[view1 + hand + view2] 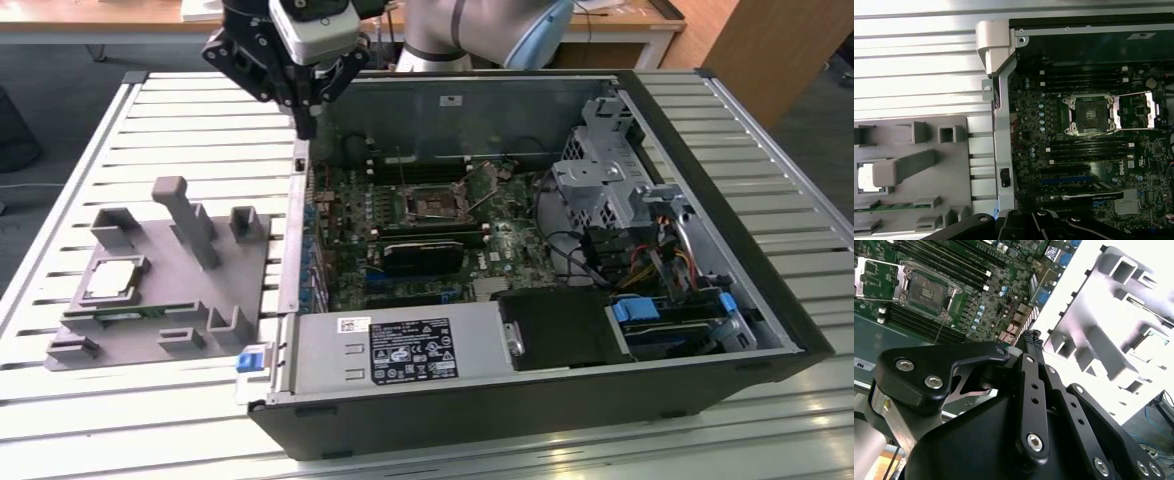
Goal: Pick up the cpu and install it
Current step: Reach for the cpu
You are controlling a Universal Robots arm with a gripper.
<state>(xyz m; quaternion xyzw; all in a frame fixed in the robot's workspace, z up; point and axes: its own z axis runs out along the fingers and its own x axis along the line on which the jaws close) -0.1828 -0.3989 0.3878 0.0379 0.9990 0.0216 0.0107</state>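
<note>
The black claw (304, 128) hangs above the far corner of the open black computer case (534, 412), on the exterior view's left side of it, over the case wall there. Its fingers are drawn together to a point and grip nothing; in the second wrist view the claw (1031, 336) shows the same closed tips.

The cpu, a small flat square chip with a silvery metal top (114, 279), lies flat in a recess of a grey plastic holding fixture (171, 300). The fixture rests on the pale slatted metal table (174, 110) just beside the case, at the exterior view's left. The cpu is well apart from the claw. In the first wrist view the cpu (864, 178) is partly covered by one of the fixture's grey upright posts (904, 169).

Inside the case lies the green motherboard (514, 240). Its black square socket (434, 205) stands empty, with the metal load plate (483, 180) swung open beside it. The socket appears in both wrist views (1089, 115) (926, 290).
</note>
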